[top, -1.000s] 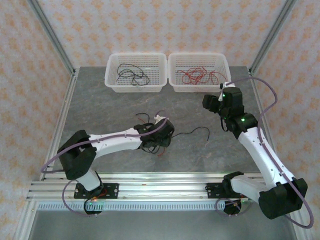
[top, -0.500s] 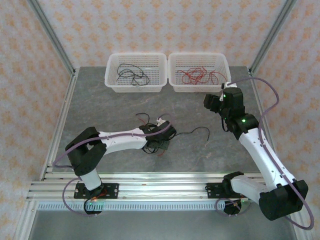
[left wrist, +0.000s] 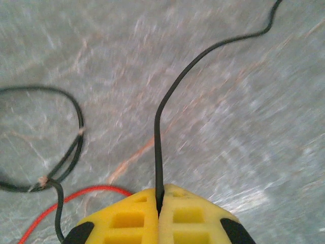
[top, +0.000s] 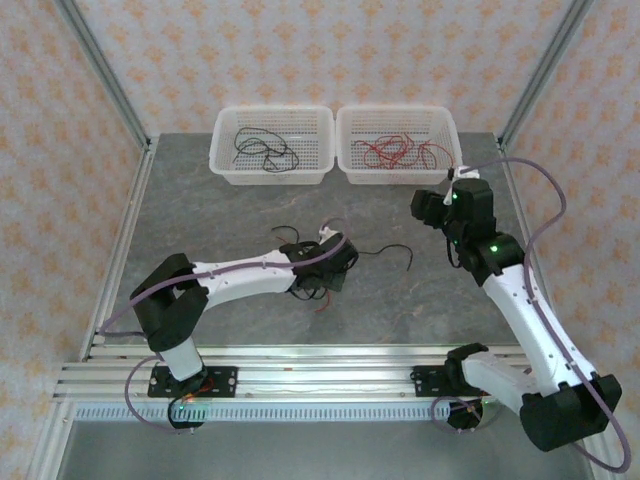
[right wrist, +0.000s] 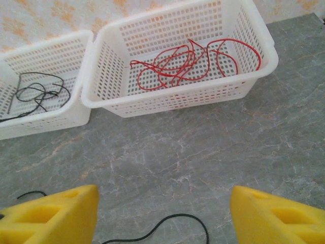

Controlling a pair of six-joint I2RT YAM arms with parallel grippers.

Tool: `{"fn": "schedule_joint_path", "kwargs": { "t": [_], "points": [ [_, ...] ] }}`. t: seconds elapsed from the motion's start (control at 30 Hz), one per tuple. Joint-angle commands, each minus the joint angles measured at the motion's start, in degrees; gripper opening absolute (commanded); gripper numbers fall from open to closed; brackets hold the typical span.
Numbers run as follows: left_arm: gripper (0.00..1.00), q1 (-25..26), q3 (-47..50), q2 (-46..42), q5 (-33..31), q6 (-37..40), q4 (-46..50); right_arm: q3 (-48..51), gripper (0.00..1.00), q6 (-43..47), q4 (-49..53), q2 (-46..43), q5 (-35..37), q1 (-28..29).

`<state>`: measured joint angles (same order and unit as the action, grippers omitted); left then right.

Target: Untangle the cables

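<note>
My left gripper (top: 325,275) sits low over the tangle of cables (top: 310,290) at the table's middle. It is shut on a black cable (left wrist: 167,96), pinched between the yellow pads (left wrist: 127,218). That cable (top: 390,250) trails right across the table. A red cable (left wrist: 91,192) and a black loop (left wrist: 71,147) lie just left of the pads. My right gripper (top: 432,208) hovers open near the back right, its pads (right wrist: 56,213) wide apart with nothing between them. The black cable's curl (right wrist: 175,219) lies below it.
Two white baskets stand at the back edge. The left basket (top: 225,165) holds black wires (right wrist: 38,94). The right basket (right wrist: 264,56) holds red wires (right wrist: 188,63). Bare grey table (top: 200,220) lies to the left, with frame posts at the corners.
My left gripper has closed on the black cable and shifted slightly right and back. The cable's free end has slid leftward. The right arm has drifted a little to the right.
</note>
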<state>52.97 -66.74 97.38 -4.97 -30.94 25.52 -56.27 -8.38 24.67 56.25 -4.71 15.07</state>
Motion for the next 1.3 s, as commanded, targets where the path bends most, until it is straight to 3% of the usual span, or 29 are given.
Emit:
{"fn": "schedule_joint_path", "kwargs": {
  "t": [0.0,0.27,0.53,0.87,1.27],
  "points": [
    [0.00,0.4,-6.6,-4.9,-3.9,2.1,4.8,2.9,0.67,-1.4,0.8,-2.6,-3.1,0.0],
    [0.00,0.3,-20.3,-7.1,-12.9,3.7,14.7,9.4,0.64,-3.9,-1.1,-5.3,-10.1,0.1],
    [0.00,-3.9,-32.6,-5.8,-19.0,5.8,19.9,11.1,0.63,-4.3,-0.9,-6.5,-11.0,0.3],
    [0.00,-16.6,-49.5,0.4,-19.6,11.5,21.8,11.4,0.62,-5.1,-0.5,-8.0,-11.6,0.4],
    [0.00,-29.6,-63.1,16.6,-12.3,17.4,16.2,9.9,0.59,-6.7,1.2,-9.6,-12.3,0.5]
  ]
}}
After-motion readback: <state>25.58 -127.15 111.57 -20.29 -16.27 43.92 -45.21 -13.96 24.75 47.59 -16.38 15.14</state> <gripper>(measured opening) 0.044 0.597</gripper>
